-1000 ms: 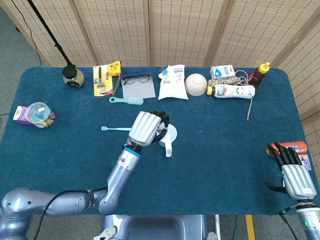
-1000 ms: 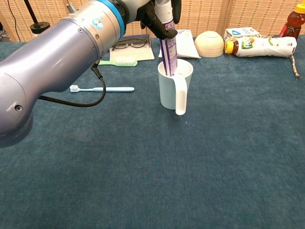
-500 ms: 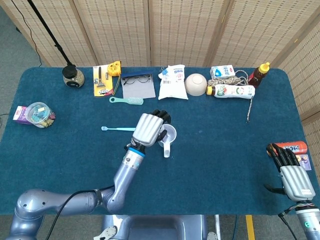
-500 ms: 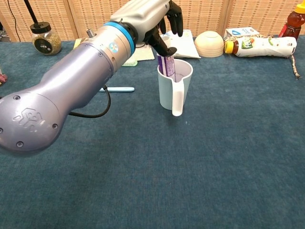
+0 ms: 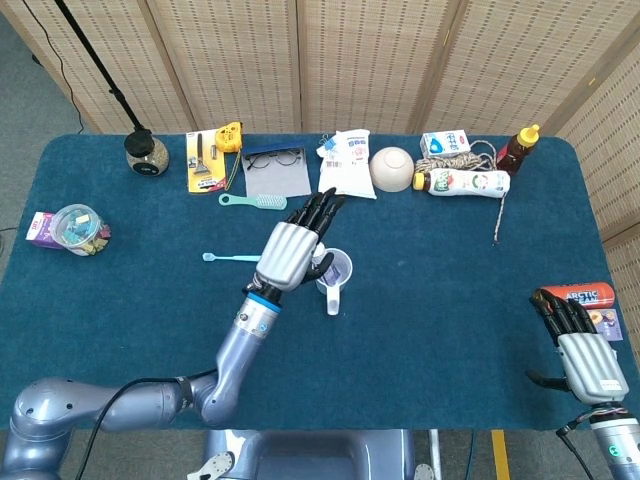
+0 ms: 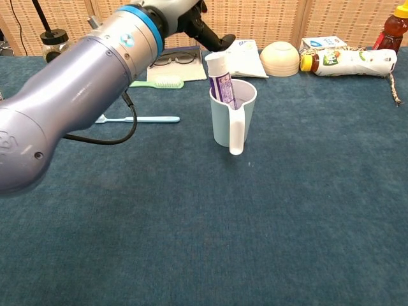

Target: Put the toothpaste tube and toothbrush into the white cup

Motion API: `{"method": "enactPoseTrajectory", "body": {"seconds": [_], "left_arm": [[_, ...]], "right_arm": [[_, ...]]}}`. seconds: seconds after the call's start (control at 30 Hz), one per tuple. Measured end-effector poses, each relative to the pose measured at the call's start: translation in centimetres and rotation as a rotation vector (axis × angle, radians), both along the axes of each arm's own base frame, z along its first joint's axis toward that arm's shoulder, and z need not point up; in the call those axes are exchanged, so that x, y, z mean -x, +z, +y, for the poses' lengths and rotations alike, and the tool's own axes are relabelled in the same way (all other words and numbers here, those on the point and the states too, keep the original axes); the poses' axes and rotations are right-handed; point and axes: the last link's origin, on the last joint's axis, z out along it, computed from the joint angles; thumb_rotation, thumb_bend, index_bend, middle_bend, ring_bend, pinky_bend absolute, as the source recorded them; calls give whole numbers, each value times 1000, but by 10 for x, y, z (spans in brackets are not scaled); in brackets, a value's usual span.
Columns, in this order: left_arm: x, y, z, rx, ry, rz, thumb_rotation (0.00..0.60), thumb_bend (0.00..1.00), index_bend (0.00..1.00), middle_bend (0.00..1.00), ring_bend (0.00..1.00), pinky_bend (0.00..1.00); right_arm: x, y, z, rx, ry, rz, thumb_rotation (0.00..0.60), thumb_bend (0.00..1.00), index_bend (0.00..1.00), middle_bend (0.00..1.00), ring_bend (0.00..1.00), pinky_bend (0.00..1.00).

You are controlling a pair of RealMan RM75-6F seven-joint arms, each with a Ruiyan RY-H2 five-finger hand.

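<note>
- Now the tube (image 6: 221, 79) stands in the cup (image 6: 231, 121), leaning against its far-left rim with the white cap end sticking up above it.
- Cup stands upright near the middle of the table (image 5: 440, 290), its handle turned toward the robot.
- Left hand (image 5: 292, 247) hovers over the cup's left side, fingers stretched out and apart, holding nothing; it does not touch the tube.
- Toothbrush (image 5: 234, 258) lies flat on the cloth just left of that hand, apart from the cup.
- Right hand (image 5: 581, 343) sits near the table's right edge, well apart from the cup; fingers look stretched out and do not close on anything.
- Along the far edge: a jar (image 5: 146, 153), glasses (image 5: 273, 157), a green brush (image 5: 254, 200), a white pouch (image 5: 346, 165), a bowl (image 5: 392, 169), a lying bottle (image 5: 462, 182) and a sauce bottle (image 5: 517, 149).
</note>
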Motion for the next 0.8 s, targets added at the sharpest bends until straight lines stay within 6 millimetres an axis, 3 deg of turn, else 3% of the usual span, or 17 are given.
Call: {"method": "enactPoseTrajectory", "body": {"seconds": [0.13, 0.2, 0.27, 0.47, 0.57, 0.8], "left_arm": [[17, 17, 8, -15, 21, 56, 600, 221, 59, 0, 0, 3], [33, 23, 14, -12, 65, 116, 600, 213, 221, 0, 0, 0], [51, 25, 19, 11, 125, 169, 600, 213, 298, 0, 0, 0], [98, 24, 30, 52, 247, 293, 600, 283, 394, 0, 0, 0], [113, 20, 35, 54, 280, 323, 600, 313, 450, 0, 0, 0], [138, 1, 46, 64, 338, 372, 600, 335, 456, 0, 0, 0]], "right_arm": [[-1, -2, 1, -5, 4, 1, 600, 0, 0, 0, 0, 0], [-2, -3, 1, -10, 7, 3, 600, 0, 0, 0, 0, 0], [-3, -4, 2, -12, 9, 4, 600, 0, 0, 0, 0, 0], [-3, -5, 2, -16, 11, 5, 600, 0, 0, 0, 0, 0], [-4, -7, 2, -22, 11, 6, 600, 0, 0, 0, 0, 0], [-3, -8, 0, -27, 6, 4, 600, 0, 0, 0, 0, 0]]}}
